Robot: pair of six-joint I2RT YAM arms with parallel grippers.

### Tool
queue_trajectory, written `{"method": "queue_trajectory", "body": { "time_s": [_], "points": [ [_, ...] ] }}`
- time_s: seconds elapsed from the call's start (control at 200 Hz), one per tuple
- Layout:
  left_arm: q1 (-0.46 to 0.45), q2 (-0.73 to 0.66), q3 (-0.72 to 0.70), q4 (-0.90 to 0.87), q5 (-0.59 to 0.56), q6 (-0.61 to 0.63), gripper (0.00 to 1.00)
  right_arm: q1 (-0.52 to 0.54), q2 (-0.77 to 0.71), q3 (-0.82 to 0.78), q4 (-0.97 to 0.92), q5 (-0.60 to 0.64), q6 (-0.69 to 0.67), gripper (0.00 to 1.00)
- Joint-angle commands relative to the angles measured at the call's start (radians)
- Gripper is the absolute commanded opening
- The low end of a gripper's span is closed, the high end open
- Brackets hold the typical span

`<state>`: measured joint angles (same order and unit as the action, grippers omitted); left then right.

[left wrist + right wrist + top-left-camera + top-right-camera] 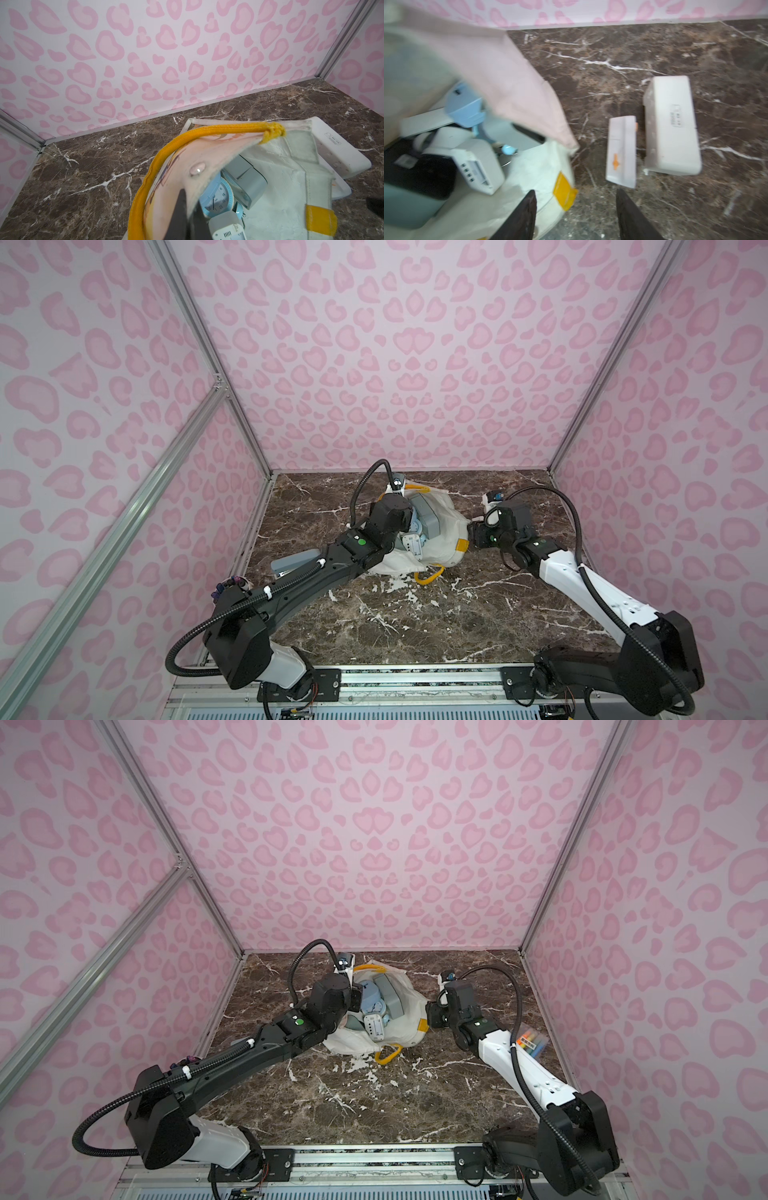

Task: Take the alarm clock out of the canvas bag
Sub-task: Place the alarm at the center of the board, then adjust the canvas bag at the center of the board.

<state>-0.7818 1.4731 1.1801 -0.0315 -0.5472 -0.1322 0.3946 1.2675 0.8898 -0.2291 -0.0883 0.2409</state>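
The white canvas bag (pixel 442 537) (pixel 409 1025) lies on the marble table with its mouth wide. My left gripper (pixel 190 214) is shut on the bag's left rim beside the yellow handle (pixel 166 158), holding the flap up. Inside lie a light blue round alarm clock (pixel 216 197) (pixel 372 998), a grey square clock (pixel 247 182) and a white digital clock (pixel 226 228) (pixel 475 164). My right gripper (pixel 575 207) (pixel 471 531) is open at the opposite rim. One of its fingers (pixel 527 212) is over the bag's fabric, the other is over bare table, and the yellow patch (pixel 563 192) is between them.
A white box (pixel 672 124) and a smaller white piece with an orange mark (pixel 622 151) lie on the table just beyond the bag's right side. A grey stapler (pixel 295 562) lies near the left wall. A pack of markers (pixel 532 1044) sits by the right wall.
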Motion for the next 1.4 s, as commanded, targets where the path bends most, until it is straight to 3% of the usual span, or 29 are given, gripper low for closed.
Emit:
{"method": "queue_trajectory", "body": {
  "time_s": [0.0, 0.26, 0.41, 0.755, 0.96, 1.255, 1.395],
  "points": [
    [0.002, 0.001, 0.014, 0.031, -0.013, 0.012, 0.03, 0.067, -0.025, -0.016, 0.031, -0.042, -0.019, 0.58],
    [0.002, 0.006, 0.018, 0.053, -0.006, 0.017, 0.03, 0.271, 0.049, -0.014, 0.056, -0.117, -0.046, 0.52],
    [0.003, 0.012, 0.023, 0.074, -0.001, 0.017, 0.03, 0.373, 0.128, 0.005, 0.043, -0.078, -0.092, 0.52],
    [0.004, 0.017, 0.012, 0.158, 0.004, 0.071, 0.03, 0.482, 0.271, 0.040, 0.132, -0.076, -0.124, 0.50],
    [0.012, 0.018, -0.028, 0.306, 0.030, 0.108, 0.03, 0.568, 0.383, 0.089, 0.221, 0.013, -0.093, 0.48],
    [0.014, -0.039, -0.104, 0.330, 0.117, 0.076, 0.03, 0.581, 0.550, 0.173, 0.335, 0.109, -0.106, 0.49],
    [0.014, -0.086, -0.142, 0.292, 0.126, 0.037, 0.03, 0.582, 0.516, 0.141, 0.358, 0.124, -0.115, 0.54]
  ]
}}
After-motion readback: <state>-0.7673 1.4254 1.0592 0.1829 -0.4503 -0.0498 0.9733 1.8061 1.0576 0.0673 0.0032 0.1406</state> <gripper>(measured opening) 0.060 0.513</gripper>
